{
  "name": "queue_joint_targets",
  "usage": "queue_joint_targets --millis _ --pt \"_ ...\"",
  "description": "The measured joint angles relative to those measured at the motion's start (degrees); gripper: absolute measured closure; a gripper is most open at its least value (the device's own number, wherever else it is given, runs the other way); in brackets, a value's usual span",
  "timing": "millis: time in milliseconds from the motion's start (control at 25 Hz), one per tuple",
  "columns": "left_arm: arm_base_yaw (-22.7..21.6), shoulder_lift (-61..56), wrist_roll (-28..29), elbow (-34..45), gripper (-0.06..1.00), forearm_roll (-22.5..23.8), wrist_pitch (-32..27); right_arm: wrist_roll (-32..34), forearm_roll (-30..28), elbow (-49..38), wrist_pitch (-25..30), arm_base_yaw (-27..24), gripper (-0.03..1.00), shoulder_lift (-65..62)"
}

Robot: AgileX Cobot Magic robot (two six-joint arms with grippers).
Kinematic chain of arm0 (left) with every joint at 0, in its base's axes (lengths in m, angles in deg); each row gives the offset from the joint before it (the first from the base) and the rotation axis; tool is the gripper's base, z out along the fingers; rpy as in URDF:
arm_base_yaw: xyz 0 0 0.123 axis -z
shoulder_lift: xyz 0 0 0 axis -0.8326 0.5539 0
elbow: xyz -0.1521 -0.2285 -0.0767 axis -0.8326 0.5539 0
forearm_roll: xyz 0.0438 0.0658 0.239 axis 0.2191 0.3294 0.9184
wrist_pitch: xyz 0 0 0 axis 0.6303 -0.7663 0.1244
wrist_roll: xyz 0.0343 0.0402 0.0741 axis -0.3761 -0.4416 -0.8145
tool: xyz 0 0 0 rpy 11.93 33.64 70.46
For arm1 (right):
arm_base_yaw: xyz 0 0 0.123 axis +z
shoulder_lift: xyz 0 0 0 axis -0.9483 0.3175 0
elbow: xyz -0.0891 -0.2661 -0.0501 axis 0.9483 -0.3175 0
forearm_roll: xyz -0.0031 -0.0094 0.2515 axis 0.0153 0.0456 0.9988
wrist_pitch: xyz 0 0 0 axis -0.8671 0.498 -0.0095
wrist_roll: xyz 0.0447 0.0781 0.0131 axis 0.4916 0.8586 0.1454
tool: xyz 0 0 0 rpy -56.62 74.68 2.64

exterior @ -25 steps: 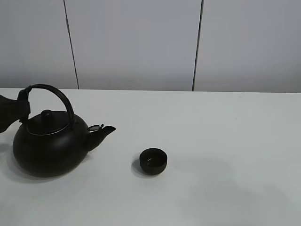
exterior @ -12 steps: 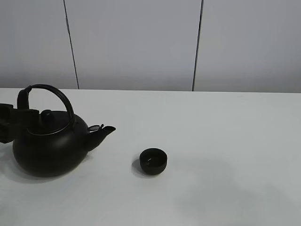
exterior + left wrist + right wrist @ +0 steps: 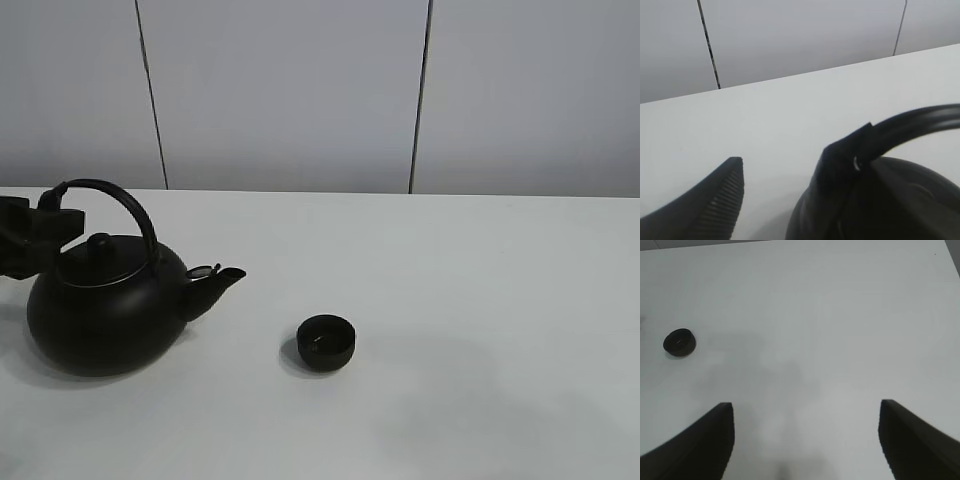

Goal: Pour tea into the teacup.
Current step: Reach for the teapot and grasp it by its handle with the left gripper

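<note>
**Q:** Which surface is largest?
**A:** A smooth, matte white table (image 3: 480, 280), backed by pale wall panels (image 3: 290, 90) with dark vertical seams.

**Q:** What stands on it?
**A:** A round-bodied kettle (image 3: 100, 320), dull black, with an arched handle (image 3: 120, 200), a knobbed lid and a short spout that points toward the cup. The left gripper (image 3: 38, 238) sits at the handle's end away from the spout, its jaws spread wide. Its ribbed finger (image 3: 715, 205) stands clear of the handle and grips nothing.

**Q:** And the other arm?
**A:** The right gripper (image 3: 805, 440) hangs over bare table with its fingers wide apart, empty.

**Q:** The smallest item?
**A:** The teacup (image 3: 326, 342), which is low, bowl-shaped and matte black. It stands upright near mid-table, with only open table between it and the spout.
</note>
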Motion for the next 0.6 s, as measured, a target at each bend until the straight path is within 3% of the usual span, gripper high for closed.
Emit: queue_joint_targets --millis 240,400,600 --pt "0.0 0.0 0.05 -0.27 0.49 0.0 0.0 0.0 0.0 0.0 0.0 0.0 0.42 0.0" --pt "0.06 0.0 -0.28 -0.27 0.79 1.46 0.0 0.04 0.0 0.0 0.0 0.0 0.42 0.0" --pt "0.0 0.12 -0.41 -0.5 0.79 0.76 -0.05 0.04 0.0 0.0 0.0 0.0 0.42 0.0"
